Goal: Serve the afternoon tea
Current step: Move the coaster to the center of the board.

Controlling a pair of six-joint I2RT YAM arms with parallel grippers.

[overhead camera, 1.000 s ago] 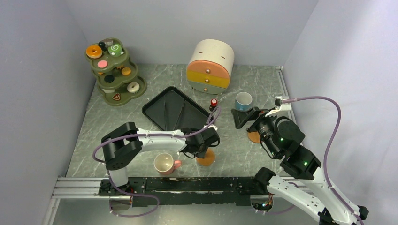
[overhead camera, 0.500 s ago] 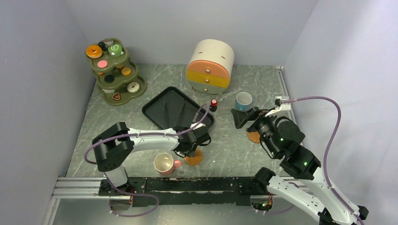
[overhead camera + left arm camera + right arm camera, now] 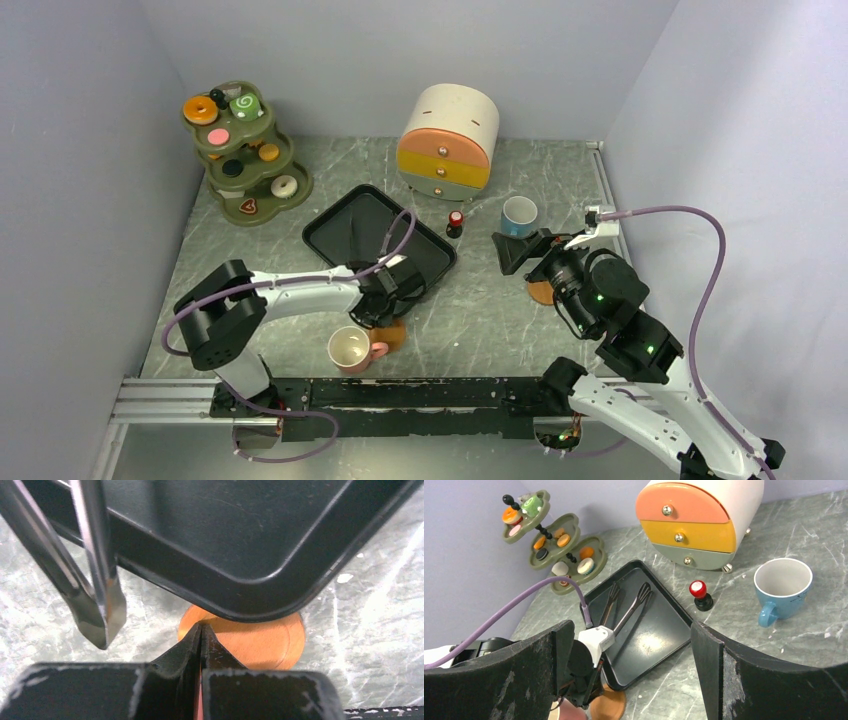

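Orange round saucer (image 3: 260, 642), lying flat and low over the grey marbled worktop (image 3: 375, 605), sat pinched by its near rim in the left gripper (image 3: 201, 630), whose jaws were pressed together on it. We saw its far edge hidden behind the rounded corner of the black tray (image 3: 225, 540), where metal tongs (image 3: 95, 580) rested. From above, the pink cup (image 3: 350, 348) stood just beside the saucer, toward the left arm's base. We judged this arm far the nearer for pairing the two. Being round, the saucer offered no long axis to line up. The right gripper (image 3: 520, 250) hovered well apart with jaws spread wide and holding nothing, near the blue cup (image 3: 518, 213) and a second saucer (image 3: 541, 292). We could read no brand or lettering anywhere.
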